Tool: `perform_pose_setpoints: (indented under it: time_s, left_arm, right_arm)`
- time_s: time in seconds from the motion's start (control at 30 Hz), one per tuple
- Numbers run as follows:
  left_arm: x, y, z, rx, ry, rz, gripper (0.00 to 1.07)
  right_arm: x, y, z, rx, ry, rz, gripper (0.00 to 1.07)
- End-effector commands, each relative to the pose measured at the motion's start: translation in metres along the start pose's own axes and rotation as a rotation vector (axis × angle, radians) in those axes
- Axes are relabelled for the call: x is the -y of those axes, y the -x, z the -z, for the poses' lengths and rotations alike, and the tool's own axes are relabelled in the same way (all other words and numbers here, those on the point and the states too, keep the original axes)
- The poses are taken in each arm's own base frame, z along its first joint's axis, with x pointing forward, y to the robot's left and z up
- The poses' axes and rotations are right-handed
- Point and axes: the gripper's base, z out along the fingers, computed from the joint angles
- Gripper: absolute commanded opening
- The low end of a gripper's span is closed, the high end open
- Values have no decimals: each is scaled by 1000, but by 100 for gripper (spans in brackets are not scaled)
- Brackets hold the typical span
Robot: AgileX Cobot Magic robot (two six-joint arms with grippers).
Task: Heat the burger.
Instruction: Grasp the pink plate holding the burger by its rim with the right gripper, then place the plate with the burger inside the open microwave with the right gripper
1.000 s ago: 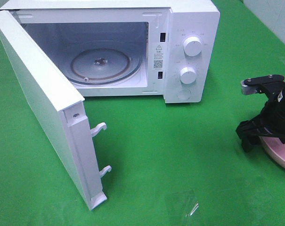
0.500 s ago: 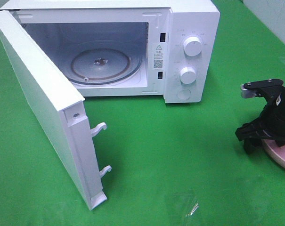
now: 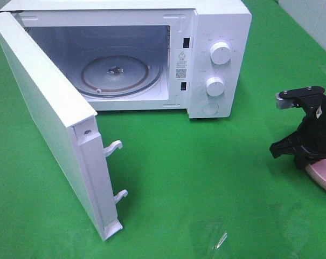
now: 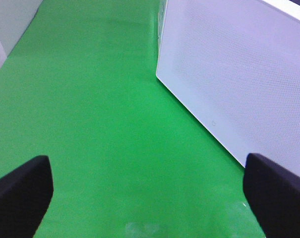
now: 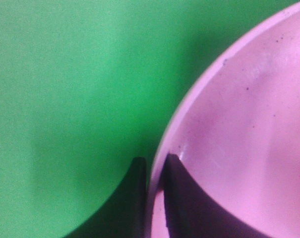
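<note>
The burger is out of view in every frame. At the right edge of the exterior view, my right gripper (image 3: 304,155) is down at the near-left rim of a pink round plate (image 3: 325,174). In the right wrist view that gripper (image 5: 155,166) is shut on the plate's rim (image 5: 187,114), one finger outside on the green cloth side and one inside on the plate. What shows of the plate is bare. My left gripper (image 4: 150,193) is open with nothing between its fingers, low over the green cloth beside the microwave's white wall (image 4: 229,74).
A white microwave (image 3: 219,21) stands at the back, its door (image 3: 44,108) swung wide open toward the front left. A glass turntable (image 3: 117,73) lies inside the cavity. Green cloth (image 3: 206,178) covers the table between the microwave and the plate.
My right gripper has shut on the pink plate's rim; a second ago its fingers stood apart. The left arm and the microwave have not moved.
</note>
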Motion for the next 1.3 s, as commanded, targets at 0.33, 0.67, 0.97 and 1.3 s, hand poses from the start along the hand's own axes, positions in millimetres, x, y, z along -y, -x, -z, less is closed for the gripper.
perform_pose_setpoints:
  time_s: [0.33, 0.67, 0.97, 1.3]
  left_arm:
    - [0, -1, 2, 16, 1, -1, 98]
    - [0, -1, 2, 16, 1, -1, 98]
    - [0, -1, 2, 16, 1, -1, 98]
    - [0, -1, 2, 16, 1, -1, 98]
  right_arm:
    - [-3, -8, -5, -75, -44, -12, 0]
    - [-12, -9, -2, -103, -112, 5, 0]
    - [-20, -7, 9, -94, -170, 18, 0]
    - [-30, -8, 23, -93, -224, 66, 0]
